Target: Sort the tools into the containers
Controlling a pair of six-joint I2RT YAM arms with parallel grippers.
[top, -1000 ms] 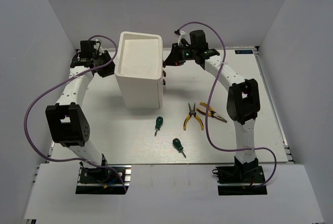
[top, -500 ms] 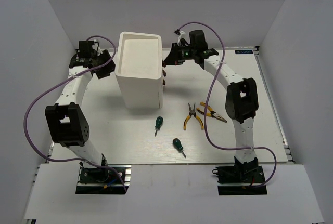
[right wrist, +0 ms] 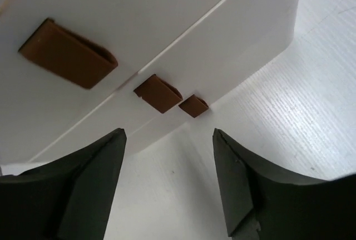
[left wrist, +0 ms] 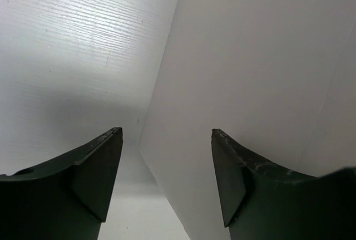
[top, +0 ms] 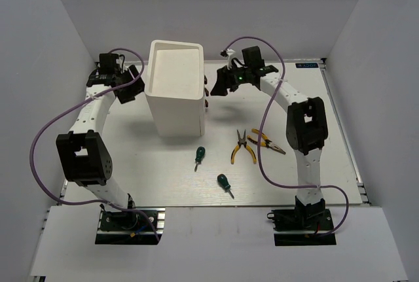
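The tall white cabinet (top: 175, 89) stands at the back left of centre, its drawers (right wrist: 222, 34) shut, with brown knobs (right wrist: 157, 92) on its right face. My right gripper (top: 215, 84) hovers open just right of those knobs, touching none; in the right wrist view the right gripper (right wrist: 169, 134) is empty. My left gripper (top: 134, 84) is open at the cabinet's left side, the cabinet wall (left wrist: 250, 84) right in front of it. On the table lie two stubby green screwdrivers (top: 199, 156) (top: 225, 184) and two yellow-handled pliers (top: 242, 148) (top: 267, 142).
White walls close the table (top: 340, 158) in on the left, right and back. Purple cables loop from both arms. The tools lie between the cabinet and the right arm's upright link (top: 304, 128).
My right gripper has opened and drawn back to the right, away from the knobs. My left gripper has opened wider beside the cabinet. The tools have not moved.
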